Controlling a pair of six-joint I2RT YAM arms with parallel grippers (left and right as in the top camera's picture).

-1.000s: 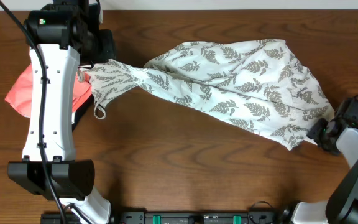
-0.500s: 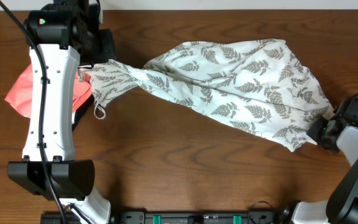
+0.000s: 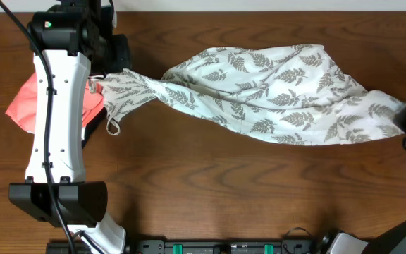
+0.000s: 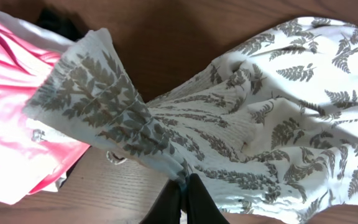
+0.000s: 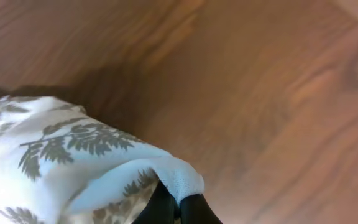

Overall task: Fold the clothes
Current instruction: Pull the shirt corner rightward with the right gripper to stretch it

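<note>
The dress lies stretched across the table from 10 o'clock to 3 o'clock. The left gripper is clamped on its gathered end at 10, and the right gripper on its far corner at 3. A pink garment lies at 9.

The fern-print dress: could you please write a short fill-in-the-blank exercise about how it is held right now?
1. The dress is printed all over with grey-green ____ leaves.
2. The left gripper and the right gripper are both ____ on the dress.
3. The folded garment near the left gripper is coral-____ in colour.
4. The table under it all is made of ____.
Missing words: fern; shut; pink; wood.
</note>
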